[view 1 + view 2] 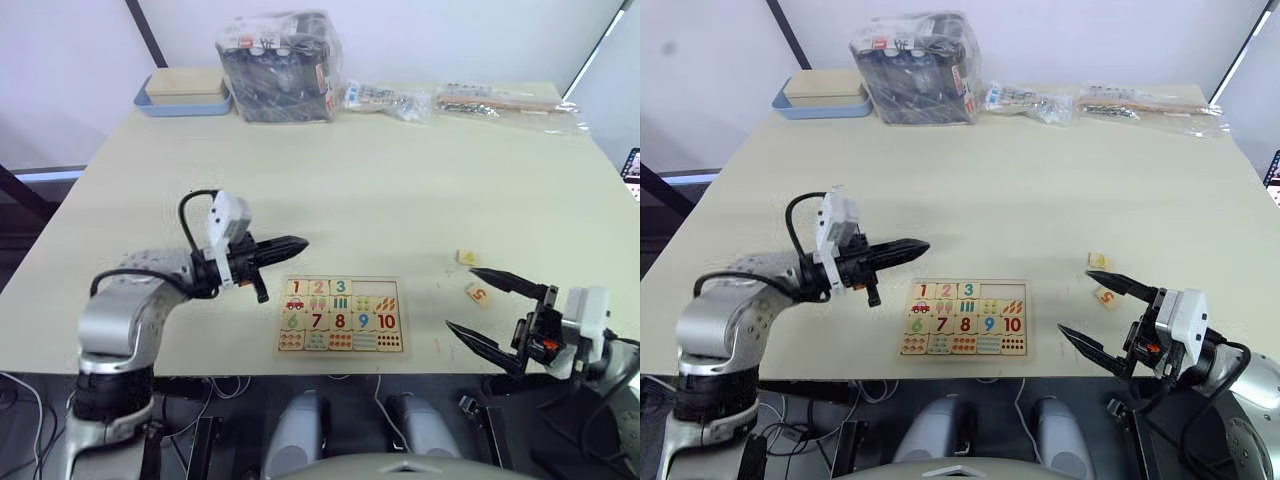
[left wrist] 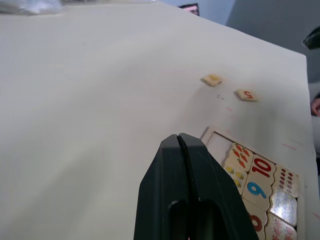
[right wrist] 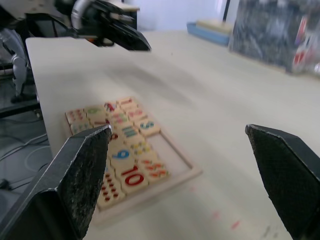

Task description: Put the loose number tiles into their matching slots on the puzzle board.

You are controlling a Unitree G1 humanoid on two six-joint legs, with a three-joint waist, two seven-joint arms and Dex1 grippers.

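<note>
Left eye view: flat pale wooden puzzle board (image 1: 341,316) with raised rim near table's (image 1: 400,180) front edge, top row holding 1, 2, 3, two slots bare. Two small square loose tiles (image 1: 473,276) lie to its right, near the right gripper (image 1: 478,303), fingers spread wide. Left gripper (image 1: 285,245), black tapered fingers pinched together, empty, hovers by board's upper left; plastic-wrapped bundle (image 1: 280,66) at far edge.

A pale cream table (image 1: 400,180) stands before a white wall (image 1: 430,30) crossed by dark diagonal bars (one at each upper corner). At its far edge sit a blue tray (image 1: 185,100), a plastic-wrapped bundle (image 1: 280,65) and flat clear packets (image 1: 500,100)
</note>
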